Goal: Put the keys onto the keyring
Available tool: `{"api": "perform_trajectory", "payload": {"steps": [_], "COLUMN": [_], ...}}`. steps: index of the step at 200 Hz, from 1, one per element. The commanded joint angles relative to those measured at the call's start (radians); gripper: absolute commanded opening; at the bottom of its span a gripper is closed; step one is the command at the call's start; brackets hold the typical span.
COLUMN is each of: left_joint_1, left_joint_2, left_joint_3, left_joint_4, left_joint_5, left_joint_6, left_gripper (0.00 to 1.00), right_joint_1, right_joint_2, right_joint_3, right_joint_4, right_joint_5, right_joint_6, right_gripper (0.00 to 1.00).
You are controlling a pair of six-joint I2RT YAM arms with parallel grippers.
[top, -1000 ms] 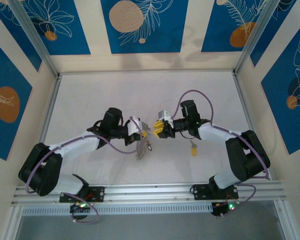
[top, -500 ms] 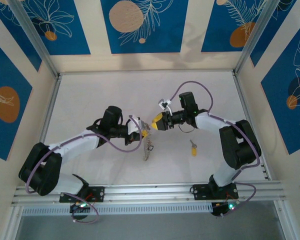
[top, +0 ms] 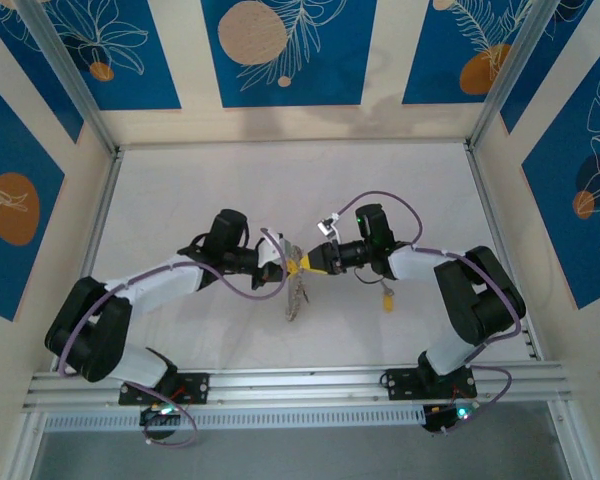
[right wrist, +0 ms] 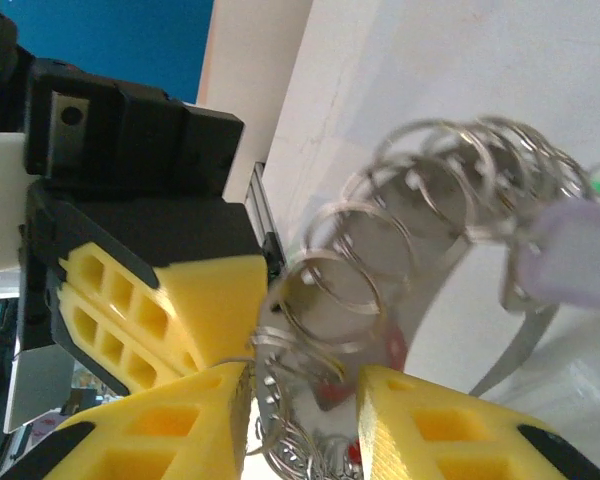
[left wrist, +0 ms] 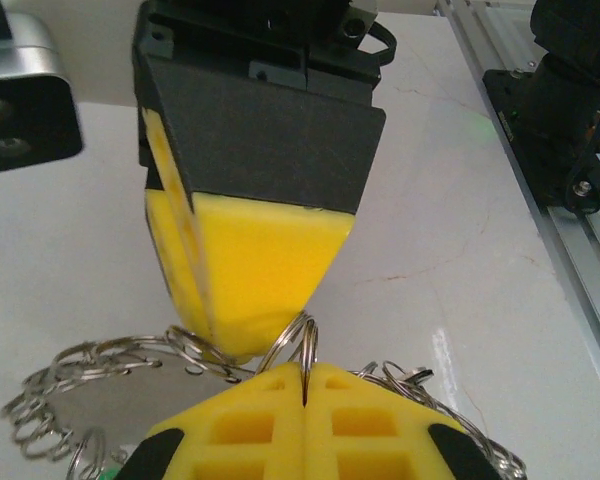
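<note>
L gripper (left wrist: pixel 306 382) clamped tight on the keyring (left wrist: pixel 294 346) mid-table (top: pixel 200 200) — R gripper (right wrist: pixel 302 400) jaws apart, straddling its loops. I see one yellow key (top: pixel 386 297) lying separately — just R of them.

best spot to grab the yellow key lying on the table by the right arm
On the yellow key, probably the plastic head, from straight above, closing across its width: it lies flat on the table, and the head looks bulkier than the thin metal shank.
</note>
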Motion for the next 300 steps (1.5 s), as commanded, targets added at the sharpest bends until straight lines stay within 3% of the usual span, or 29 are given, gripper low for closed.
{"api": "perform_trajectory", "payload": {"steps": [1,38,79,153,191,221,235,270,300], "left_joint_1": [0.008,0.008,0.002,0.000,0.000,0.000,0.000,0.000,0.000], "left_joint_2": [0.017,0.030,0.055,0.089,0.097,0.094,0.097,0.111,0.108], "left_joint_3": [0.042,0.053,0.071,0.089,0.095,0.097,0.104,0.119,0.120], "left_joint_4": [-0.016,-0.020,-0.074,-0.086,-0.085,-0.081,-0.089,-0.100,-0.100], "left_joint_5": [0.042,0.031,0.001,-0.002,0.000,-0.001,-0.004,-0.004,-0.016], "left_joint_6": [0.034,0.043,0.109,0.137,0.131,0.125,0.124,0.125,0.134], "left_gripper": [0.00,0.00,0.00,0.00,0.00,0.00,0.00,0.00,0.00], "right_joint_1": [0.012,0.008,-0.040,-0.053,-0.045,-0.068,-0.075,-0.052,0.037], "right_joint_2": [0.031,0.039,-0.012,-0.033,-0.016,-0.090,-0.133,-0.201,-0.288], "right_joint_3": [0.019,0.006,-0.065,-0.087,-0.081,-0.146,-0.152,-0.150,-0.200], "right_joint_4": [0.082,0.096,0.174,0.110,0.130,0.187,0.129,0.042,0.053], "right_joint_5": [-0.013,-0.015,0.000,-0.006,-0.012,0.078,0.109,0.207,0.327], "right_joint_6": [0.066,0.072,0.113,-0.015,0.010,0.012,-0.051,-0.265,-0.611], "right_gripper": [0.34,0.32,0.43,0.33,0.36,0.38,0.31,0.29,0.26]}}
